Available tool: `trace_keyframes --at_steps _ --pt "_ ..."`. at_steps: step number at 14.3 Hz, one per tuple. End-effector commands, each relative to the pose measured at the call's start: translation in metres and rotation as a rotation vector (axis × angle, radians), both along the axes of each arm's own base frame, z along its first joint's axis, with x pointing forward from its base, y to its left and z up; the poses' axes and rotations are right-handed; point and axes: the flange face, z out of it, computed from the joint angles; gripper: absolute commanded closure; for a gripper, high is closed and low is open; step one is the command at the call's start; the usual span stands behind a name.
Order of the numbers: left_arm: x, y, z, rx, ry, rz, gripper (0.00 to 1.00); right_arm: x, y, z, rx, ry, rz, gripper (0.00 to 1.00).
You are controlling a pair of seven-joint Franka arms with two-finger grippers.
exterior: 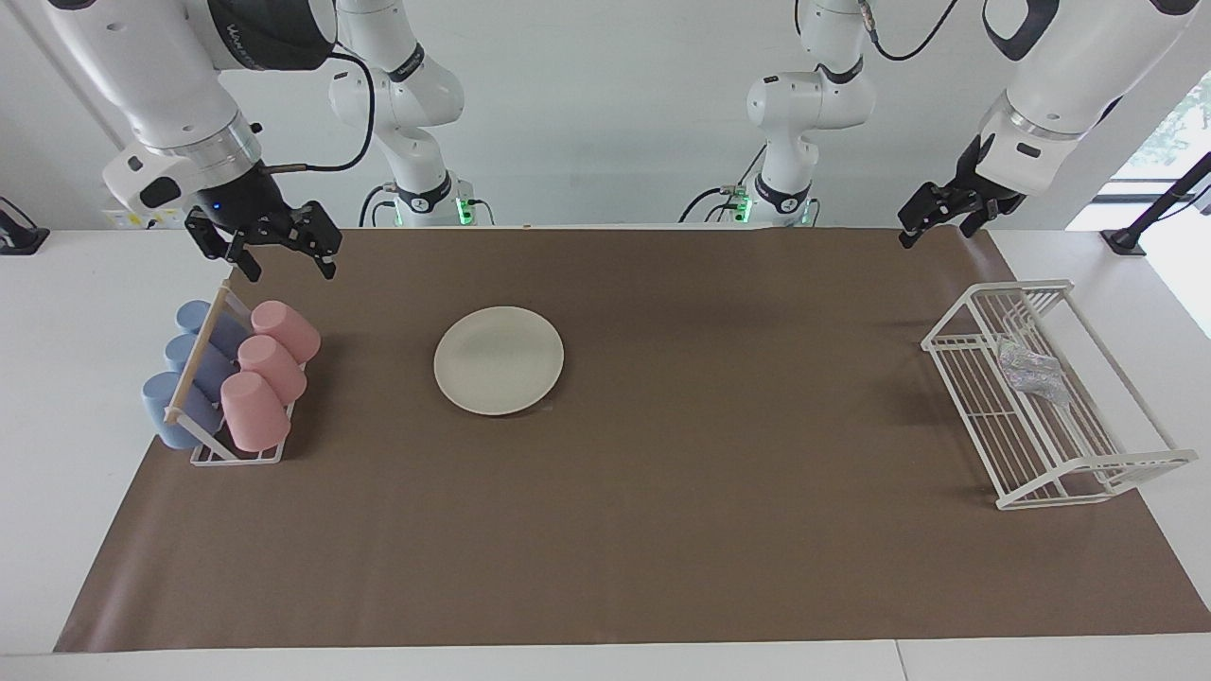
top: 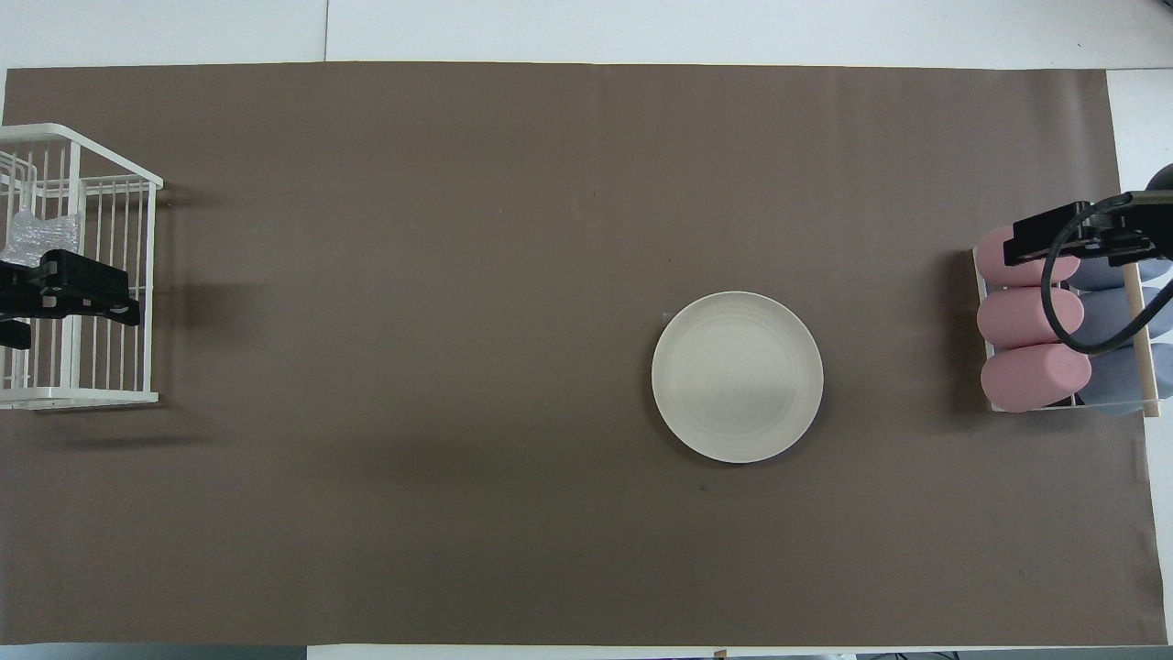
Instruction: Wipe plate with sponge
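Left claw (exterior: 932,219) hangs open above sponge (exterior: 1031,374), apart.

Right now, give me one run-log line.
plate bare on mat | sponge in rack | left gripper open above rack | right gripper open, waiting

A white table (exterior: 57,322) carries a brown paper mat (exterior: 662,530); on it lie a round cream-white plate (exterior: 499,359), a white wire rack (exterior: 1088,468) and a cup rack (exterior: 236,456).
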Motion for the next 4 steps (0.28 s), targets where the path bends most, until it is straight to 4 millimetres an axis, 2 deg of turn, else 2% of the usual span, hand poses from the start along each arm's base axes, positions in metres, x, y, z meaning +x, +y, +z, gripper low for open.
trace_keyframes --at_steps 1,4 --pt "-0.0013 0.0012 -0.0008 -0.011 -0.011 -0.004 0.00 0.0007 -0.0009 0.0048 -0.027 -0.021 0.021 0.00" --pt "-0.0012 0.0001 0.0001 -0.013 -0.014 -0.006 0.00 -0.0008 -0.0001 0.0072 -0.027 -0.024 0.022 0.00"
